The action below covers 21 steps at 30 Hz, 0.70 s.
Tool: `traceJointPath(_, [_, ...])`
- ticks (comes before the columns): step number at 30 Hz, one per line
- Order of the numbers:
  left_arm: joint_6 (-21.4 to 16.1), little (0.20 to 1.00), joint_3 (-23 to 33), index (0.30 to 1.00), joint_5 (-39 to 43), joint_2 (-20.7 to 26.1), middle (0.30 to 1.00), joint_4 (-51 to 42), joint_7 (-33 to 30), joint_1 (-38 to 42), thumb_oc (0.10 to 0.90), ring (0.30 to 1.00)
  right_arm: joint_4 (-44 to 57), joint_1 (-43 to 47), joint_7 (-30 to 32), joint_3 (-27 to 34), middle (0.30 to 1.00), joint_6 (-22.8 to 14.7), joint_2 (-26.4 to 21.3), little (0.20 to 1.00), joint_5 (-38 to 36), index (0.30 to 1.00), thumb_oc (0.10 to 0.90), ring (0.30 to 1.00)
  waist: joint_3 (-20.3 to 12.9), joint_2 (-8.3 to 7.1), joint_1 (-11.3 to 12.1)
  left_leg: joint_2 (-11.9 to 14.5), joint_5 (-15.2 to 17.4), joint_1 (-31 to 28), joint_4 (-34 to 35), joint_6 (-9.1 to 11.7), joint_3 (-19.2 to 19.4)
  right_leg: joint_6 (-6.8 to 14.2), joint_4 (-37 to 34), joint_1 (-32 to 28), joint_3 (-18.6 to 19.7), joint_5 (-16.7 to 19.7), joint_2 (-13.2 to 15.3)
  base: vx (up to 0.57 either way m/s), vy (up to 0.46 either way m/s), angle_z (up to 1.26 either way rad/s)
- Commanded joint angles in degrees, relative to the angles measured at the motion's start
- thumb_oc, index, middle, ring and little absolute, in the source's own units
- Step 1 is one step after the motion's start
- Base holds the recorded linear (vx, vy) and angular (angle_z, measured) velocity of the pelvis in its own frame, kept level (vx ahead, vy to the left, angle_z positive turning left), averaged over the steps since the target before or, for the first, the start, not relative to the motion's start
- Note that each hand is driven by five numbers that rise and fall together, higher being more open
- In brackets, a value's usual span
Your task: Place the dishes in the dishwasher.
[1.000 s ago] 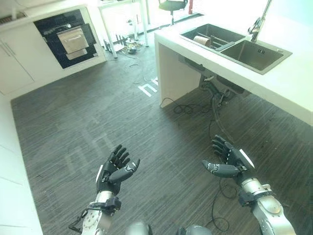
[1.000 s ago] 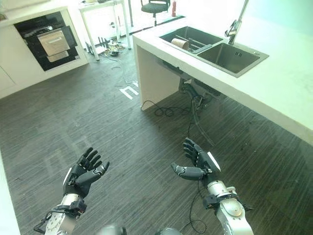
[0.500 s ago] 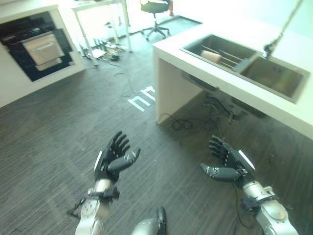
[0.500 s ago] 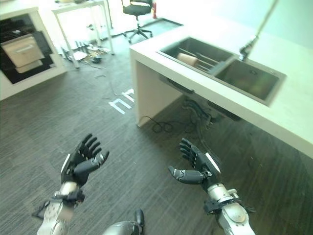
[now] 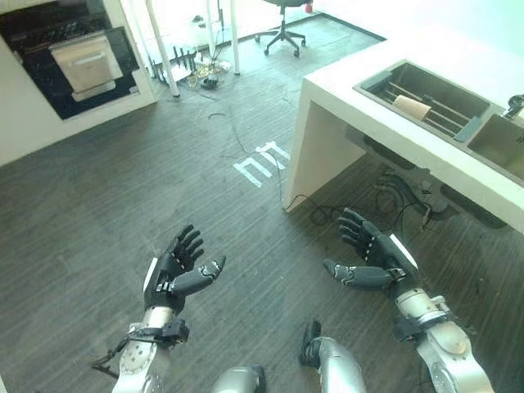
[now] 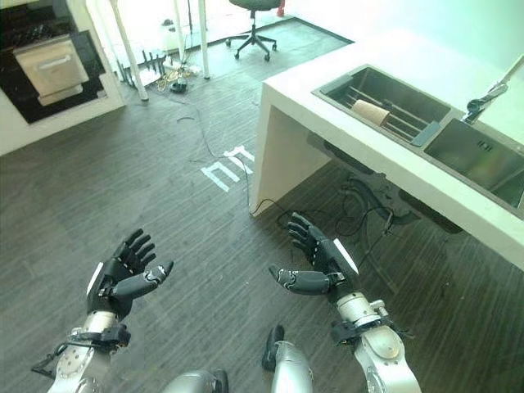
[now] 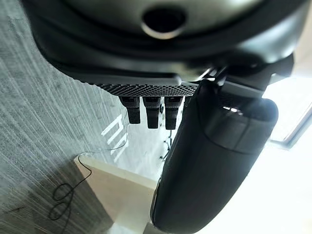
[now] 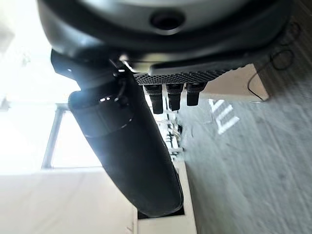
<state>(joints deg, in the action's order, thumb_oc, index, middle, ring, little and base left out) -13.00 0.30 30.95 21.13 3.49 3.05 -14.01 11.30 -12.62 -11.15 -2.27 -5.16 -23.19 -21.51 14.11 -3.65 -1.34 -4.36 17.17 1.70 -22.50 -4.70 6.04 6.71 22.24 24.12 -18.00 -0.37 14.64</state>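
Note:
A tan cup (image 5: 412, 107) lies on its side on the rack in the left basin of the sink (image 5: 463, 88), far ahead to the right. A dark built-in appliance (image 5: 75, 56) with a pale front panel stands in the white cabinets at the far left. My left hand (image 5: 174, 270) and right hand (image 5: 378, 260) hover over the dark wood floor, palms turned inward. Both are open and hold nothing. In the wrist views the left thumb (image 7: 209, 161) and the right thumb (image 8: 131, 146) stand straight beside straight fingers.
A white counter (image 5: 327, 90) holds the sink, with a faucet (image 5: 514, 105) at the right edge. Cables (image 5: 401, 188) hang and coil under it. White floor markings (image 5: 262, 160), an office chair (image 5: 282, 24) and table legs (image 5: 164, 49) with clutter lie further off.
The whole picture has shifted, so the counter and sink now sit further right. Both hands keep the same open, empty pose.

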Motion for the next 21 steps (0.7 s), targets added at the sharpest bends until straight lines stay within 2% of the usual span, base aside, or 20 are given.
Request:
traceJointPath(1, [-5.9, 0.9, 0.7, 0.9, -0.4, 2.2, 0.9, -11.0, 0.3, 5.1, 0.8, 0.9, 4.8, 4.6, 3.1, 3.8, 0.9, -8.0, -2.1, 0.9, -3.4, 0.9, 0.8, 0.9, -5.6, 0.2, 0.2, 3.6, 0.4, -4.0, 5.3, 3.1, 3.6, 2.3, -5.1, -8.6, -1.2, 3.4, -2.3, 0.45, -0.254, 0.22])
traceJointPath(3, [-6.2, 0.9, 0.8, 0.9, 0.3, 1.7, 0.9, -12.0, -0.2, 5.8, 0.8, 0.9, 5.3, 5.1, 3.9, 4.2, 0.9, -8.2, -2.6, 0.9, -2.7, 0.9, 0.8, 0.9, -7.4, 0.48, -0.1, 4.3, 0.9, -6.5, 5.3, 3.6, 5.0, 1.2, -5.1, -11.0, -1.9, 1.0, -3.4, 0.55, -0.296, 0.27])
traceJointPath(4, [-6.4, 0.9, 0.7, 0.9, 0.3, 1.5, 0.9, -12.4, -0.5, 5.8, 0.8, 0.9, 5.6, 5.1, 4.0, 4.4, 0.9, -8.4, -3.0, 0.9, -2.5, 0.9, 0.8, 0.9, -7.7, 0.79, -0.2, 4.6, -0.1, -7.3, 5.3, 4.1, 5.4, 0.7, -5.1, -11.6, -2.1, 0.3, -3.9, 0.43, -0.231, 0.1])
traceJointPath(5, [-6.6, 0.9, 0.7, 0.9, 0.3, 1.3, 0.9, -13.1, -1.0, 5.9, 0.8, 0.9, 6.0, 5.3, 3.8, 4.8, 0.9, -8.5, -3.6, 0.9, -2.5, 0.9, 0.8, 0.9, -8.1, 1.27, -0.4, 5.3, -3.5, -8.2, 5.3, 5.2, 6.0, -0.4, -5.1, -12.3, -2.2, -0.9, -5.0, 0.37, -0.221, -0.11])
traceJointPath(7, [-7.7, 0.9, 0.2, 0.9, 0.4, 1.0, 0.9, -13.8, -2.2, 6.5, 0.8, 0.9, 6.9, 5.4, 3.4, 5.8, 0.9, -8.8, -4.9, 0.9, -2.6, 0.9, 0.8, 0.9, -8.4, 1.71, -0.7, 6.8, -14.2, -10.1, 5.3, 8.4, 6.0, -2.9, -5.1, -14.0, -0.7, -3.5, -7.2, 0.4, -0.274, -0.4])
traceJointPath(8, [-8.4, 0.9, 0.1, 0.9, 0.2, 0.7, 0.9, -14.2, -2.6, 6.9, 0.8, 0.9, 7.4, 6.0, 3.8, 6.4, 0.9, -8.5, -6.0, 0.9, -3.0, 0.9, 0.8, 0.9, -8.0, 0.65, -0.2, 6.3, -19.9, -10.4, 1.2, 9.9, 6.1, -4.2, -5.1, -15.7, 0.5, -5.0, -7.2, 0.35, -0.279, -0.42])
traceJointPath(9, [-9.7, 0.9, 0.2, 0.9, -1.1, 0.3, 0.9, -15.1, -2.7, 6.8, 0.8, 0.9, 7.8, 6.4, 3.6, 6.8, 0.9, -8.5, -6.0, 0.9, -3.2, 0.9, 0.8, 0.9, -7.1, -0.11, 0.6, 6.3, -22.4, -4.9, -5.0, 10.4, 5.2, -5.1, -5.1, -17.3, 1.4, -5.8, -7.3, 0.3, -0.235, -0.49])
traceJointPath(10, [-11.1, 0.9, 0.4, 0.9, -2.7, 0.2, 0.9, -16.0, -2.7, 6.9, 0.8, 0.9, 8.6, 6.7, 4.2, 7.2, 0.9, -8.2, -6.0, 0.9, -2.9, 0.9, 0.8, 0.9, -6.2, -0.54, 1.2, 6.8, -21.4, 0.0, -6.1, 9.6, 4.8, -5.3, -5.1, -18.3, 2.7, -6.4, -7.7, 0.23, -0.11, -0.27])
traceJointPath(11, [-11.9, 0.9, 1.1, 0.9, -3.4, 0.6, 0.9, -17.0, -3.1, 6.9, 0.8, 0.9, 9.0, 7.4, 4.6, 7.4, 0.9, -8.2, -6.2, 0.9, -2.8, 0.9, 0.8, 0.9, -5.7, -0.79, 1.6, 6.9, -19.5, 1.9, -2.0, 8.4, 5.5, -5.0, -5.1, -18.9, 4.2, -6.9, -8.0, 0.25, 0.015, -0.41])
traceJointPath(12, [-11.8, 0.9, 1.9, 0.9, -4.6, 0.8, 0.9, -18.0, -4.5, 6.5, 0.8, 0.9, 9.0, 8.2, 4.5, 7.3, 0.9, -8.1, -6.4, 0.9, -2.8, 0.9, 0.8, 0.9, -5.3, -0.41, 2.0, 6.6, -18.3, 0.7, 5.3, 8.0, 5.4, -4.2, -5.1, -19.5, 6.2, -7.5, -8.7, 0.21, 0.111, -0.72])
traceJointPath(13, [-11.7, 0.9, 2.4, 0.9, -6.1, 1.2, 0.9, -18.4, -6.0, 6.2, 0.8, 0.9, 8.9, 8.6, 4.4, 7.3, 0.9, -8.1, -6.4, 0.9, -2.7, 0.9, 0.8, 0.9, -5.1, 0.22, 2.1, 7.1, -16.0, 3.1, 5.3, 7.6, 4.5, -3.8, -5.1, -19.2, 7.3, -7.4, -9.6, 0.22, 0.214, -0.91])
traceJointPath(14, [-12.9, 0.9, 3.1, 0.9, -6.7, 2.4, 0.9, -18.8, -7.4, 5.6, 0.8, 0.9, 9.0, 8.8, 4.2, 7.3, 0.9, -8.3, -6.7, 0.9, -3.0, 0.9, 0.8, 0.9, -5.0, 1.79, 2.4, 7.4, -13.3, 7.3, 5.3, 7.9, 0.1, -3.2, -5.1, -19.7, 9.6, -7.9, -11.8, 0.18, 0.216, -0.9])
traceJointPath(16, [-14.1, 0.9, 4.7, 0.9, -6.3, 2.7, 0.9, -21.0, -8.1, 4.3, 0.8, 0.9, 10.1, 9.1, 3.5, 7.7, 0.9, -8.0, -7.3, 0.9, -4.7, 0.9, 0.8, 0.9, -5.2, 2.72, 3.9, 5.8, -15.4, 12.4, 5.3, 8.5, -8.1, -3.9, -5.1, -20.3, 13.9, -8.8, -14.4, 0.24, 0.233, -0.67])
traceJointPath(17, [-15.2, 0.9, 5.2, 0.9, -5.8, 2.6, 0.9, -21.6, -8.0, 4.3, 0.8, 0.9, 10.2, 9.3, 3.5, 7.6, 0.9, -8.3, -7.5, 0.9, -4.9, 0.9, 0.8, 0.9, -5.3, 2.8, 4.4, 5.3, -15.6, 13.3, 5.3, 8.6, -9.3, -4.1, -5.1, -20.9, 14.5, -9.5, -14.6, 0.22, 0.234, -1.21])
traceJointPath(19, [-16.2, 0.9, 5.4, 0.9, -5.3, 2.3, 0.9, -22.3, -7.4, 4.8, 0.8, 0.9, 10.3, 9.7, 4.4, 7.3, 0.9, -8.7, -7.6, 0.9, -4.3, 0.9, 0.8, 0.9, -5.5, 2.67, 4.7, 5.3, -14.4, 13.5, 5.3, 8.4, -9.5, -3.9, -5.1, -21.5, 14.3, -10.0, -13.9, 0.16, 0.219, -1.78])
traceJointPath(21, [-16.9, 0.9, 5.4, 0.9, -5.9, 2.7, 0.9, -22.6, -7.7, 6.6, 0.8, 0.9, 11.4, 9.1, 4.1, 8.3, 0.9, -8.8, -7.9, 0.9, -5.9, 0.9, 0.8, 0.9, -6.3, 2.59, 3.6, 5.9, -12.9, 12.2, 5.3, 7.8, -7.3, -3.2, -5.1, -22.2, 13.5, -10.1, -12.5, 0.18, 0.292, -1.35])
